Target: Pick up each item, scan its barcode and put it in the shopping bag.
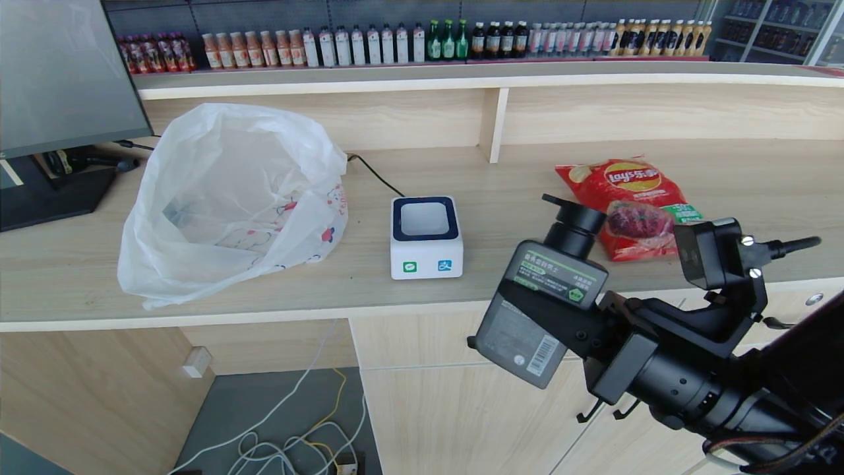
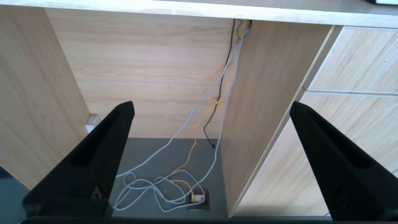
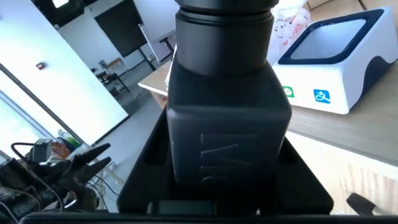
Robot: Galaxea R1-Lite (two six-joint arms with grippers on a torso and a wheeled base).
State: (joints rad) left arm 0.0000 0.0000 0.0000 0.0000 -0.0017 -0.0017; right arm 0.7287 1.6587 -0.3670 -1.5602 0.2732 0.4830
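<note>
Right arm [image 1: 692, 389]: comes in from the lower right, forearm level, wrist turned toward the worktop [image 1: 99, 270]. Right gripper [image 1: 554, 323] sits just out from the worktop's front edge, between the payment scanner and the chip bag. Jaws are clamped on the lower body of a dark grey rectangular plastic bottle with black cap [image 1: 557, 274], tilted, cap toward the worktop.

Left gripper [image 2: 211, 109]: held just above the worktop's level, black fingers [image 2: 99, 162] spread wide, nothing between them.
</note>
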